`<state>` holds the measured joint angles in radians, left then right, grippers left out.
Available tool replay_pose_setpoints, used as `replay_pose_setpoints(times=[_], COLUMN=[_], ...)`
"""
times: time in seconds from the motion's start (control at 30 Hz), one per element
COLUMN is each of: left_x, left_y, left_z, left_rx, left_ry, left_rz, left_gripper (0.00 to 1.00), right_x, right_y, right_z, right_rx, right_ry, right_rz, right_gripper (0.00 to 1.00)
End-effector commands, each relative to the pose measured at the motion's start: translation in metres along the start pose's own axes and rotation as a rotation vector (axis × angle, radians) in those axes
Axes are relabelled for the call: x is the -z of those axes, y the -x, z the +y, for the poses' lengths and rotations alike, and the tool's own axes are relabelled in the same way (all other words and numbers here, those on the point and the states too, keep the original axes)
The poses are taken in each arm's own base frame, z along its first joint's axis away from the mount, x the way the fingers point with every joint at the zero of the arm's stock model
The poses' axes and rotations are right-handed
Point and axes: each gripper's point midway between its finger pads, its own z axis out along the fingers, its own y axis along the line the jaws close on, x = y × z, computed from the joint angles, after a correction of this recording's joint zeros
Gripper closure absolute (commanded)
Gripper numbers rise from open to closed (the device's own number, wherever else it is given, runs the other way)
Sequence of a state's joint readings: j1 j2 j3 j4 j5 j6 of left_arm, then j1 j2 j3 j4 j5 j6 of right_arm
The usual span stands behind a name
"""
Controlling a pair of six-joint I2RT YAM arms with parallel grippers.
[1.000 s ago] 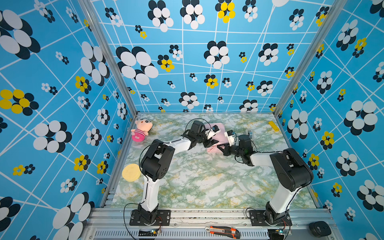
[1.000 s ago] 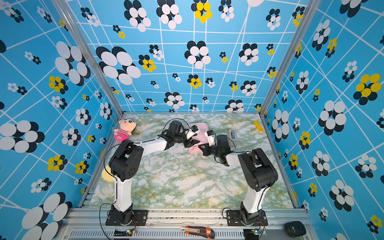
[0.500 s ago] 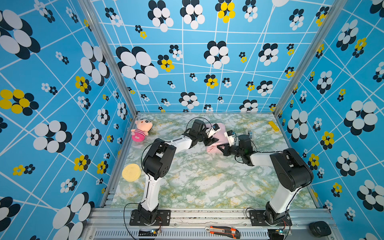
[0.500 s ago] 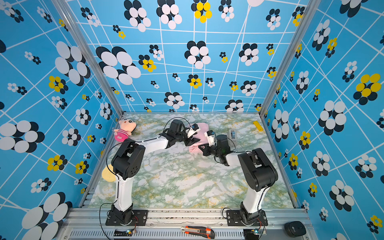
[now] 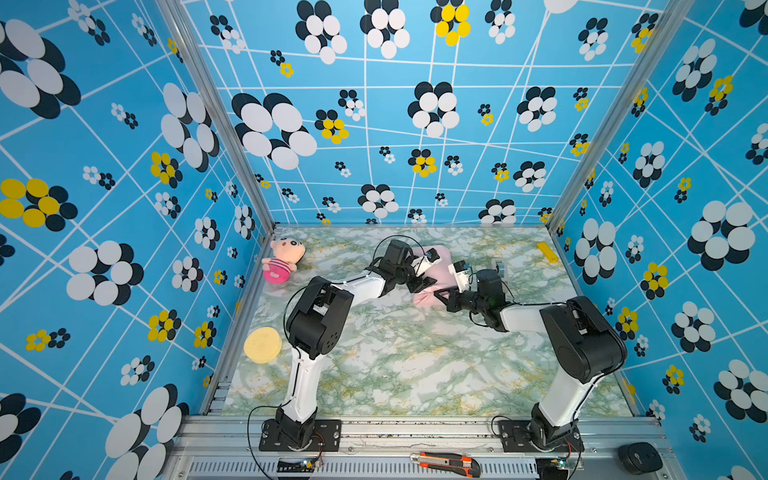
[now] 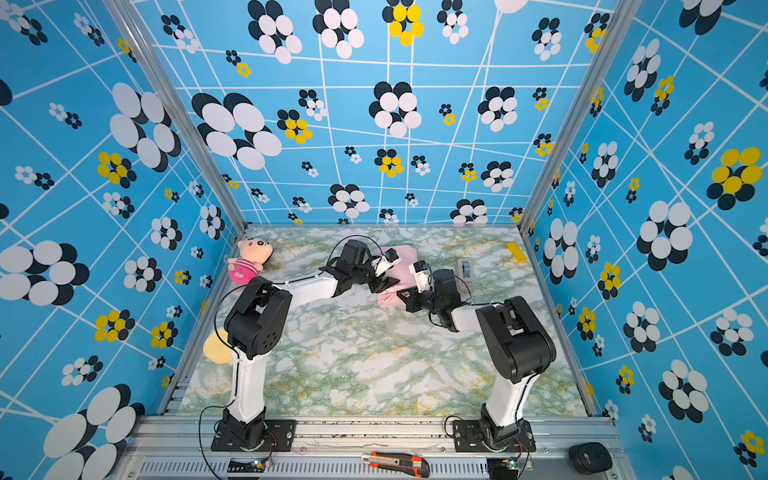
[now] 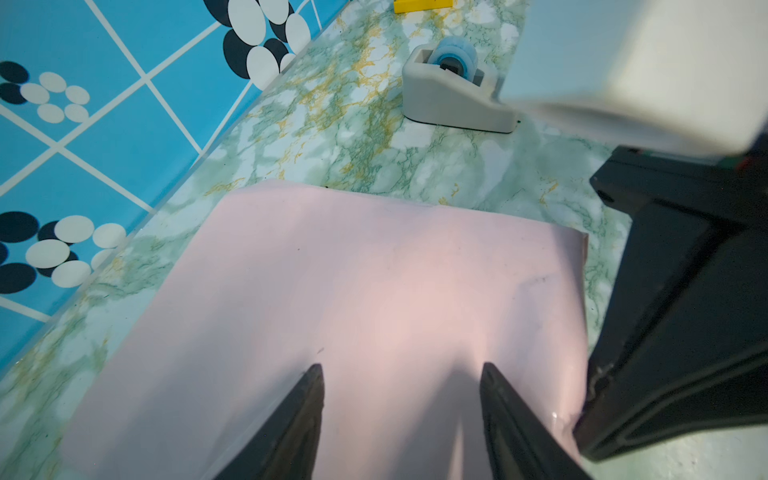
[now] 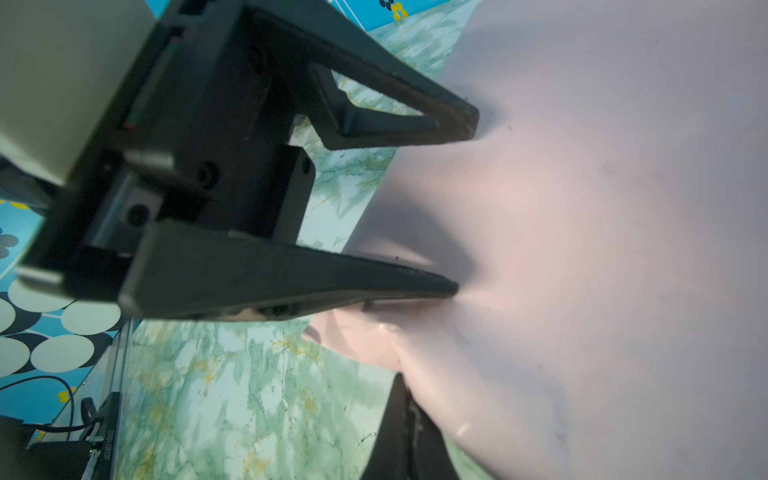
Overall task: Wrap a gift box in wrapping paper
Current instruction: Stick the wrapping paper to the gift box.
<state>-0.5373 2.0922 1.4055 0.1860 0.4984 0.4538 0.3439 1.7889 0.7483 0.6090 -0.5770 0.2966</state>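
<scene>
Pale pink wrapping paper (image 5: 437,266) lies humped on the green marbled bench (image 5: 395,353). The left claw (image 7: 402,366), jaws wide, holds 2 tips above it. The right claw (image 5: 440,297), closed, touches its crumpled corner. Blue flowered walls (image 5: 374,104) surround.

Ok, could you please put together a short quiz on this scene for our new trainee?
1. True or false: the left end effector is shut.
2. Which thing stands between the wrapping paper and the yellow block? A, a stapler; B, a tape dispenser; C, a mug.
3. Which colour is the face of the paper that shows on top?

Key
1. False: its jaws stand apart, tips above the paper.
2. B.
3. Pale pink.
</scene>
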Motion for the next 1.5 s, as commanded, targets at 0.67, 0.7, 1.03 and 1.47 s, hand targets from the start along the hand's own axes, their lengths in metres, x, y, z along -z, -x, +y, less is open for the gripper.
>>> replay_pose_setpoints(times=[0.67, 0.7, 1.03, 1.47], left_x=[0.038, 0.036, 0.019, 0.009], left_y=[0.025, 0.024, 0.015, 0.009], left_z=[-0.055, -0.054, -0.047, -0.042], left_rx=[0.192, 0.190, 0.180, 0.178], left_ry=[-0.384, -0.374, -0.339, -0.315], left_rz=[0.136, 0.141, 0.175, 0.195], left_gripper=[0.47, 0.46, 0.56, 0.78], right_x=[0.004, 0.004, 0.005, 0.005], right_y=[0.016, 0.016, 0.019, 0.017], right_z=[0.001, 0.001, 0.001, 0.001], right_rx=[0.012, 0.012, 0.014, 0.013], right_ry=[-0.013, -0.013, -0.013, -0.015], right_rz=[-0.025, -0.025, -0.031, -0.027], right_gripper=[1.00, 1.00, 1.00, 1.00])
